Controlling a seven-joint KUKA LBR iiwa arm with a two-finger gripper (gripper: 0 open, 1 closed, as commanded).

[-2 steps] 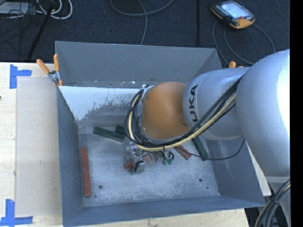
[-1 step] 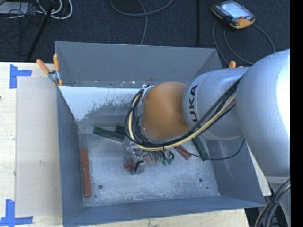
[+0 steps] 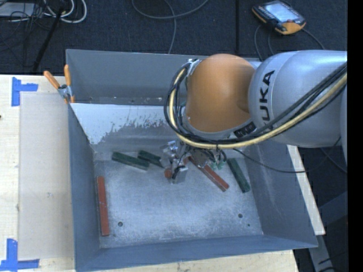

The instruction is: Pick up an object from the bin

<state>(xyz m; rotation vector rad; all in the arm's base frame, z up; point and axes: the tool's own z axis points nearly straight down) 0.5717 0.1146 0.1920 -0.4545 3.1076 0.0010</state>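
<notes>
My gripper (image 3: 177, 169) hangs low in the middle of the bin, under the arm's orange cover, with its metal tip just above the floor. Right beside it to the right lies a red-brown stick (image 3: 214, 178), slanting down to the right. Two dark green sticks (image 3: 134, 161) lie just to its left, overlapping each other. A small reddish bit shows at the gripper's left side, too small to make out. The orange cover hides the upper part of the gripper.
Another dark green stick (image 3: 239, 175) lies at the right, near the bin's right wall. A long red-brown stick (image 3: 102, 205) lies along the left wall. The arm and its cables overhang the back right of the bin.
</notes>
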